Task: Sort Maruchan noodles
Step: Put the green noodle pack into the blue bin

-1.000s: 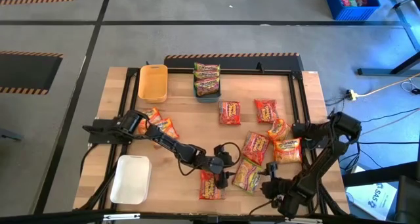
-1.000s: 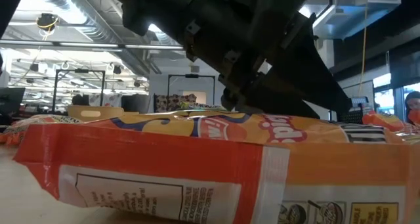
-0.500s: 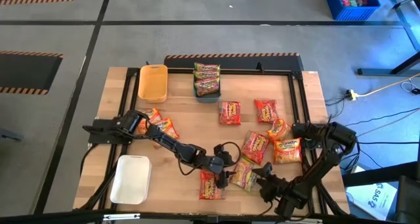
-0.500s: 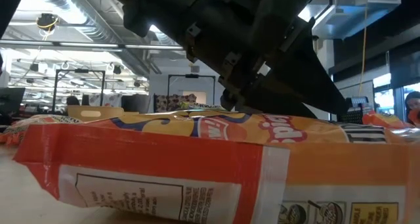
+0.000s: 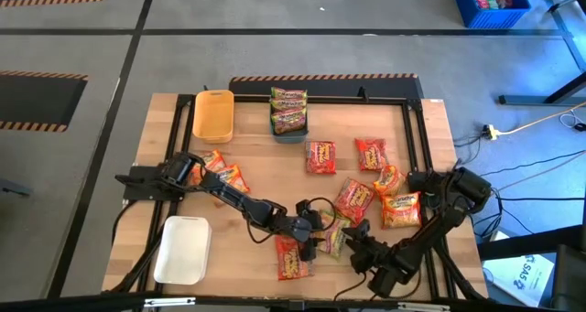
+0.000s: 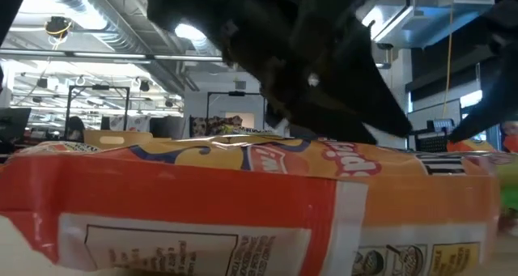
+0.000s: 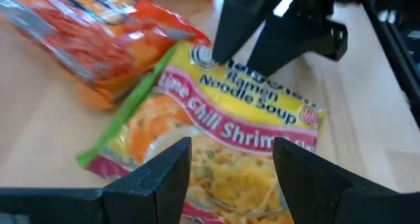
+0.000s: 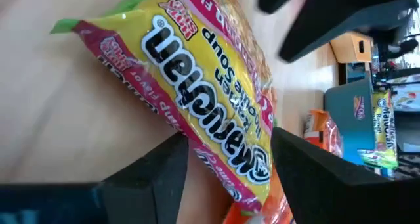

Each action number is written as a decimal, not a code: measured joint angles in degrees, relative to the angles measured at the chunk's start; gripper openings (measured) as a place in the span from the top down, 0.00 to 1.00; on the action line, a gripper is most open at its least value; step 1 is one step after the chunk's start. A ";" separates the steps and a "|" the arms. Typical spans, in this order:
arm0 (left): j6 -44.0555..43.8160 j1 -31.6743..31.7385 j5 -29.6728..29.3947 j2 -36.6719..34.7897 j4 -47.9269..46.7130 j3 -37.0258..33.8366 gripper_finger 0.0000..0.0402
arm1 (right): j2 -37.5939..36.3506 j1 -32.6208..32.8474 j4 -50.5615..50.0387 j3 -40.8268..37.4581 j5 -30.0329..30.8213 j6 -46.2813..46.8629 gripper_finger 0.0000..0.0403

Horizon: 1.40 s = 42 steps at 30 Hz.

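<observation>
We see the green-edged packet (image 5: 335,236) near the table's front edge, lying between our two grippers, with the left gripper (image 5: 309,242) spread open at one end and the right gripper (image 5: 357,242) reaching its parted fingers around the other end.

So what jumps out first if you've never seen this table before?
Both end effectors, left and right, meet over one green-edged Lime Chili Shrimp packet near the table's front edge. Red and orange ramen packets lie scattered right of centre, and a yellow tray sits at the back left.
</observation>
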 joint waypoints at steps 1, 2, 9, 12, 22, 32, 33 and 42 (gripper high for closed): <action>-0.01 -0.02 -0.69 -0.80 -1.57 0.00 0.48 | 0.02 -0.53 0.08 0.11 -0.02 -1.01 0.49; 0.00 -0.04 -1.62 -1.59 -3.29 0.00 0.48 | 0.02 -1.04 0.14 0.11 0.04 -1.81 0.49; -0.11 0.19 -3.74 -4.24 -9.33 0.02 0.48 | -0.12 -6.07 -0.32 0.09 1.17 -9.64 0.55; -0.53 0.36 -3.71 -4.19 -9.75 0.02 0.48 | -0.34 -8.86 -0.46 0.07 1.31 -13.24 0.57; -2.07 -0.27 -4.23 -3.87 -13.50 0.02 0.48 | -6.34 -11.43 -6.07 0.05 -0.65 -8.03 0.66; -3.39 -1.07 -5.04 -3.87 -15.32 0.02 0.48 | -21.11 -12.61 -10.99 -1.17 -18.36 20.20 0.69; -3.57 -1.07 -5.27 -3.87 -15.68 0.02 0.48 | -21.92 -13.32 -9.90 -1.69 -20.48 23.26 0.69; -3.61 -1.03 -6.54 -1.70 -15.48 0.08 0.48 | -23.12 -21.80 12.39 -11.24 -38.86 28.88 0.69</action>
